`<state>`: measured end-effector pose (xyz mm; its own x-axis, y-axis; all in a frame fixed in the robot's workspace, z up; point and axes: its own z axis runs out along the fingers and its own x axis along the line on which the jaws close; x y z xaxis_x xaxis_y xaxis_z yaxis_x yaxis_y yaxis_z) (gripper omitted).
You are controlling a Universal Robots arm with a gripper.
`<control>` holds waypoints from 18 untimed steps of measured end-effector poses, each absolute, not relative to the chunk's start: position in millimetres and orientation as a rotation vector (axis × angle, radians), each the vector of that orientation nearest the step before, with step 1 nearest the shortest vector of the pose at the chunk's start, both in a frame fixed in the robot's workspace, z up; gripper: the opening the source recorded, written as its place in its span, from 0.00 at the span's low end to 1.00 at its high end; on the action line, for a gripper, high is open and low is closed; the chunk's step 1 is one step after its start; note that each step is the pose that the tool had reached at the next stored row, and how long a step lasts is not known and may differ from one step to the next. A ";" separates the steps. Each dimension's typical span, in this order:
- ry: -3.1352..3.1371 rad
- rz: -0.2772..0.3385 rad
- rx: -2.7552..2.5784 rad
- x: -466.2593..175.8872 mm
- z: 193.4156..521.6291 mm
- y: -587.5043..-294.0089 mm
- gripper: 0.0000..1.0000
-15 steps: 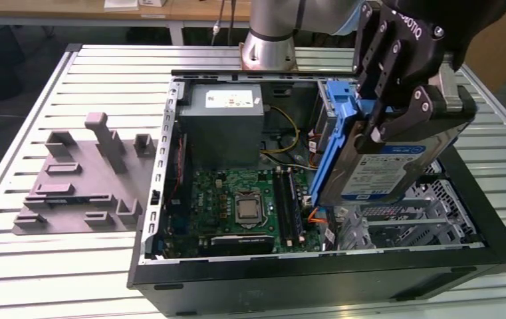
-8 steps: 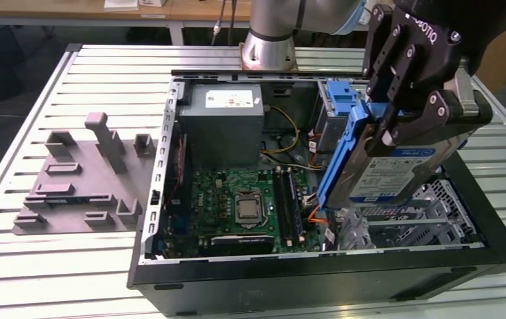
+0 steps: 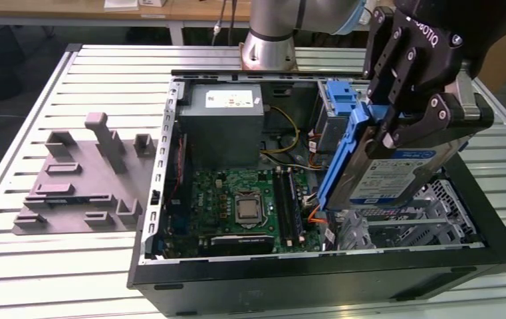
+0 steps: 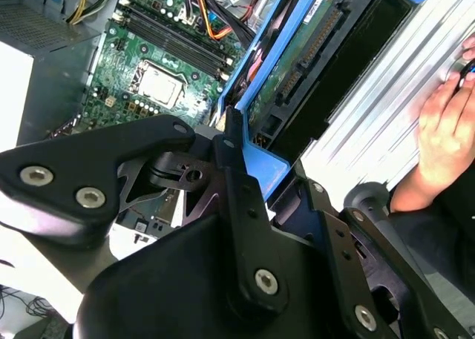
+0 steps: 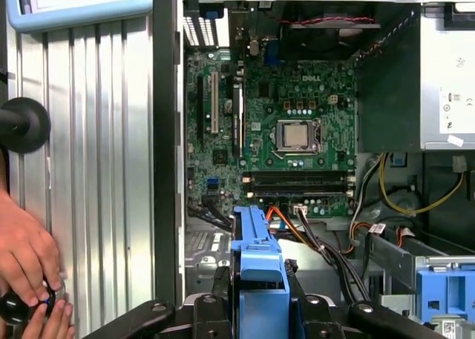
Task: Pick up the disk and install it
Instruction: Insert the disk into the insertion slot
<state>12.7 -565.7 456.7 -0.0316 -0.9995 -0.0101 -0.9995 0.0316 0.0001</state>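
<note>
The disk (image 3: 393, 174), a silver hard drive with a blue-and-white label in a blue plastic bracket (image 3: 346, 149), hangs tilted on edge above the right side of the open computer case (image 3: 324, 272). My gripper (image 3: 409, 133) is shut on it from above, its black fingers (image 3: 385, 136) pressed on the drive's faces. In the second wrist view the disk (image 4: 297, 64) shows its green circuit side and connector beyond the gripper (image 4: 249, 157). In the first wrist view the bracket (image 5: 256, 250) rises from between the fingers (image 5: 215, 294). A silver drive cage (image 3: 417, 219) lies below the disk.
Inside the case are the green motherboard (image 3: 244, 206), a grey power supply (image 3: 221, 113) and loose cables (image 3: 292, 143). A grey fixture plate (image 3: 84, 183) lies on the slatted table at the exterior view's left. A person's hands (image 5: 30, 268) rest on the table beside the case.
</note>
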 end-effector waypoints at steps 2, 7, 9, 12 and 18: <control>2.251 0.011 -2.181 13.6 456.6 -565.9 0.36; 2.251 0.011 -2.181 17.0 456.6 -565.9 0.36; 2.251 0.011 -2.181 18.3 456.6 -565.9 0.36; 2.251 0.011 -2.181 18.6 456.6 -565.9 0.36; 2.251 0.011 -2.181 19.7 456.5 -566.0 0.36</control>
